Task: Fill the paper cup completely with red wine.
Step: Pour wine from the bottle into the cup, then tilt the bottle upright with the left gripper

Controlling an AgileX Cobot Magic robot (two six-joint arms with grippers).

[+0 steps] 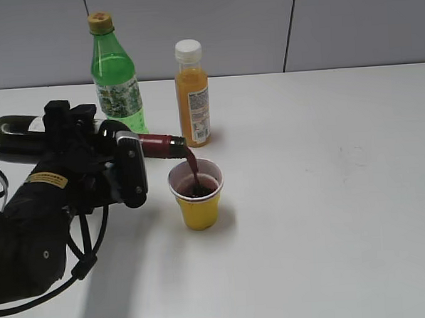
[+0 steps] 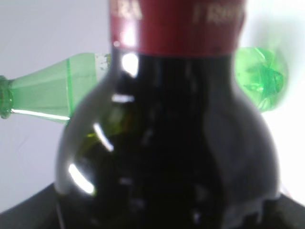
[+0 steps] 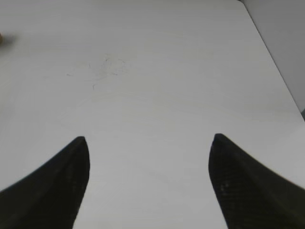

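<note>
The yellow paper cup (image 1: pixel 198 202) stands upright on the white table (image 1: pixel 328 196), near the middle. My left gripper (image 1: pixel 121 155) is shut on the dark wine bottle (image 1: pixel 15 137), which lies almost level with its neck pointing right. A stream of red wine (image 1: pixel 192 163) falls from the bottle's mouth into the cup, and dark wine shows well below the white rim. The left wrist view is filled by the bottle's dark shoulder (image 2: pixel 167 143) and red neck foil. My right gripper (image 3: pixel 148 137) hangs open over bare table, with nothing between its fingers. It does not appear in the exterior view.
A green soda bottle (image 1: pixel 115 75) stands behind the wine bottle, and it also shows in the left wrist view (image 2: pixel 47 93). An orange juice bottle (image 1: pixel 193 96) stands just behind the cup. The table's right edge (image 3: pixel 274 71) shows in the right wrist view.
</note>
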